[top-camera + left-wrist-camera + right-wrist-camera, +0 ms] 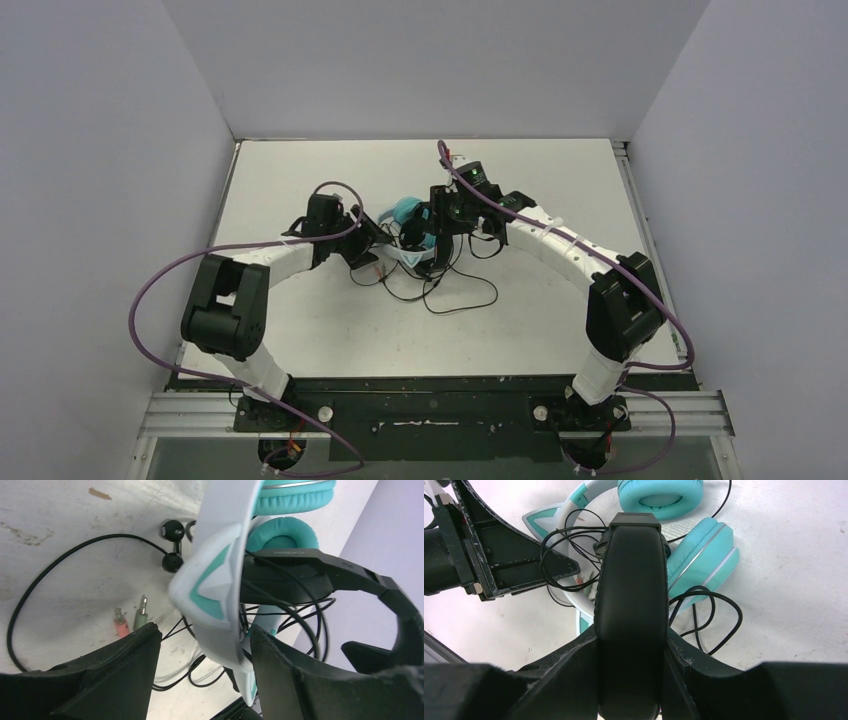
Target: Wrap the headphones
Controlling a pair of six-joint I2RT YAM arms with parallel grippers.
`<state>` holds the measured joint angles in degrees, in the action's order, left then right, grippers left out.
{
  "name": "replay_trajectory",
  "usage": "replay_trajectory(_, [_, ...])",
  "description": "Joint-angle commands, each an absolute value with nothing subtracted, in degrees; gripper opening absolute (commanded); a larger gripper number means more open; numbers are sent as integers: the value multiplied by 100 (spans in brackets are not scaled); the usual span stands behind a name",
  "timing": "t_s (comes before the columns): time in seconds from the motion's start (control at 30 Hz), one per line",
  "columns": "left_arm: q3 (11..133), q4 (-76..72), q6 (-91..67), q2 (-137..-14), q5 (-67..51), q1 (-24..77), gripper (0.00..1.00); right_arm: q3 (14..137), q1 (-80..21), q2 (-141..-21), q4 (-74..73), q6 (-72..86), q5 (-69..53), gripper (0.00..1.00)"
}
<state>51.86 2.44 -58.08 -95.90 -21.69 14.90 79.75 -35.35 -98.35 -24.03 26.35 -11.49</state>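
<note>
White table [560,320] fills mid-frame. Left gripper [205,630] straddles the teal headphones [285,535], jaws open; right gripper [631,635] clamps black headphones [631,590].

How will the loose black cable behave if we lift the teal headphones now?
Likely floppy: the cable lies in slack loops on the table. It would probably trail and may snag, since strands cross the black headphones.

Headphones [659,495]: teal ear cups, white headband, teal triangle insets in the cat-ear points. Cable [50,565] black. Pink plug [120,626], green plug [142,616]. Black headphones [631,605] matte black throughout. Surface [560,200] white with brownish scuffs. Fingers [110,680] black, arm hoses [140,310] purple.
</note>
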Motion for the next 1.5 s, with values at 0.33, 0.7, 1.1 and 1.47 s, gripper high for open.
replay_trajectory(0.33, [5755,-360,-6161,-9838,-2037,1648,25,8235,-3566,-9660,-2423,2539,-989,26])
replay_trajectory(0.7, [6389,1791,-5012,-8909,-2088,1636,5,7887,-2992,-9304,-2283,2300,-1027,19])
replay_trajectory(1.1, [6008,1786,-5815,-7778,-3748,1530,5,7629,-2660,-9069,-2156,2229,-1395,19])
replay_trajectory(1.47, [6707,3605,-5033,-6766,-2784,720,5,7484,-2074,-8399,-2991,2738,412,20])
